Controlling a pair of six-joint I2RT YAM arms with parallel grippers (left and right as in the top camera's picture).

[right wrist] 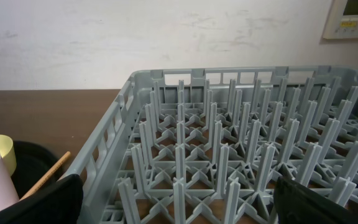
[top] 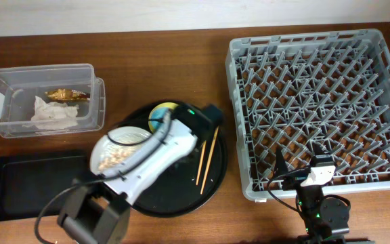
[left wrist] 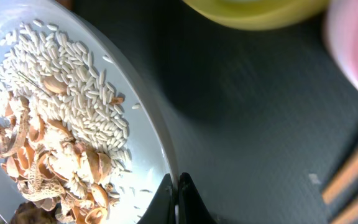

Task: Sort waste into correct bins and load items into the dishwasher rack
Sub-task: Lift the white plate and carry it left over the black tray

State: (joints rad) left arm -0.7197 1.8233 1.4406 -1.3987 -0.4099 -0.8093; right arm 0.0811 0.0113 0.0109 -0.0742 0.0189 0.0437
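Note:
My left gripper (left wrist: 178,200) is shut on the rim of the pale grey plate (left wrist: 145,146), which carries pale rice (left wrist: 73,81) and brown chunks (left wrist: 48,165). In the overhead view the plate (top: 117,150) is over the left part of the round black tray (top: 181,193), and my arm covers the gripper. The yellow bowl (top: 162,112), the pink cup (left wrist: 356,43) and the chopsticks (top: 206,157) are on that tray. The blue cup is partly visible in the yellow bowl. The napkin (top: 51,114) and the wrapper (top: 66,93) lie in the clear tub (top: 19,74). My right gripper (right wrist: 179,202) is open and empty at the dishwasher rack's (top: 384,54) front left corner.
The shallow black tray (top: 26,183) lies at the front left, beside the round tray. The rack (right wrist: 166,81) holds only its upright pegs. Bare wooden table shows between the tub, the trays and the rack. A white wall runs along the back.

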